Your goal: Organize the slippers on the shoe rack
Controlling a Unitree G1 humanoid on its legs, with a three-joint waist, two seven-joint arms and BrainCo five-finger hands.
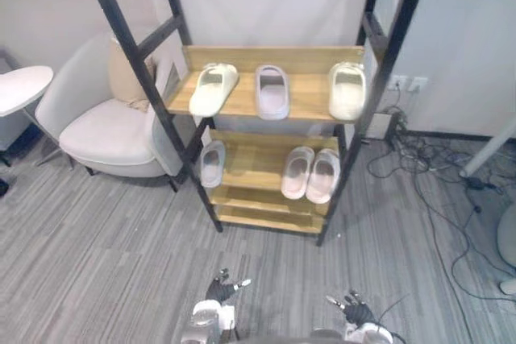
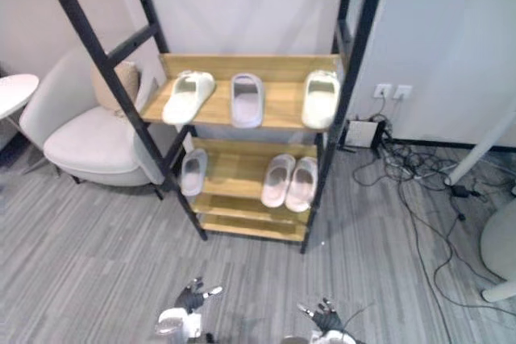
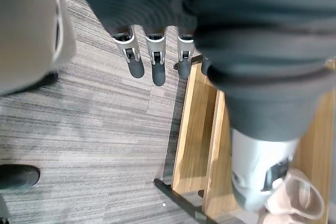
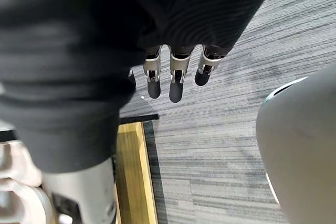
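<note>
I am holding my left hand (image 1: 222,288) and right hand (image 1: 355,306) low over the carpet (image 1: 97,247), well short of the rack (image 1: 260,218). Both hands have fingers straight and relaxed and are gripping nothing. On the top shelf (image 1: 311,93), an angled cream slipper (image 1: 214,89) is lying left, a lilac slipper (image 1: 272,91) centre, and a straight cream slipper (image 1: 347,90) right. On the middle shelf (image 1: 251,160), a grey slipper (image 1: 212,163) is lying left and a pink pair (image 1: 323,176), side by side, right. An armchair (image 1: 113,130) is standing just left of the rack.
</note>
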